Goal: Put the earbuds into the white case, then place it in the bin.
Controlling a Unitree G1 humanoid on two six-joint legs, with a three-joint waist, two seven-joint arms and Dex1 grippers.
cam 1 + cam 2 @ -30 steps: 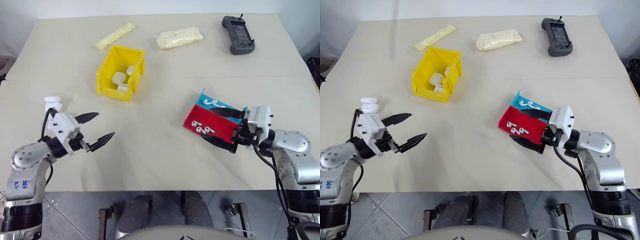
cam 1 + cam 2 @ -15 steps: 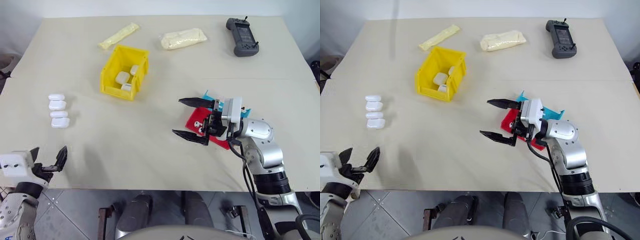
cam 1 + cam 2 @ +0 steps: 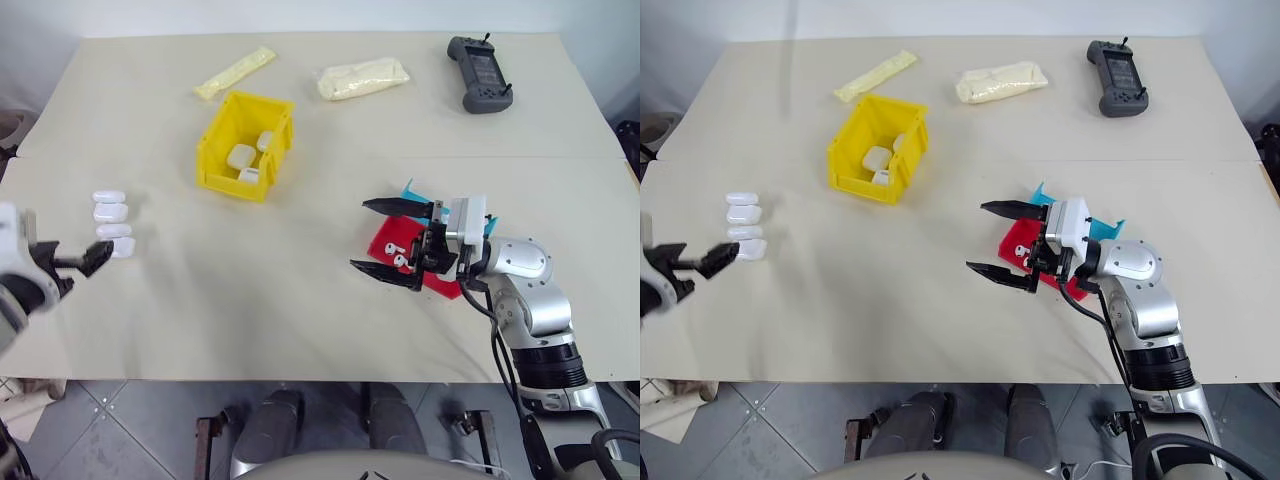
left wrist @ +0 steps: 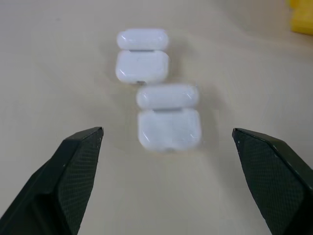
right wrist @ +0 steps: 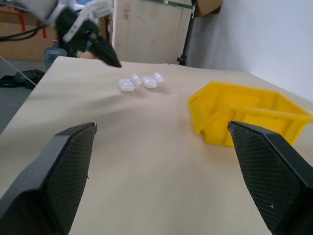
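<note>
Two open white cases (image 3: 114, 222) lie in a short row at the table's left. My left gripper (image 3: 70, 258) is open just short of the nearest case (image 4: 169, 128), empty. The yellow bin (image 3: 214, 150) stands further back and holds a few more white cases (image 3: 240, 156). Earbuds (image 3: 392, 246) lie in the red part of a red and blue tray (image 3: 384, 232) at the right. My right gripper (image 3: 362, 235) hangs open above the tray's left end, pointing left, with nothing in it. The right wrist view looks across to the bin (image 5: 249, 112) and the cases (image 5: 139, 82).
Two cream pouches (image 3: 232, 72) (image 3: 362, 77) and a black handheld controller (image 3: 480, 72) lie along the far edge. The table's front edge runs well below both grippers.
The left gripper swung away from beside the white cases, dropped to the front edge, then rose towards them. The right gripper moved left over the tray and has since held still.
</note>
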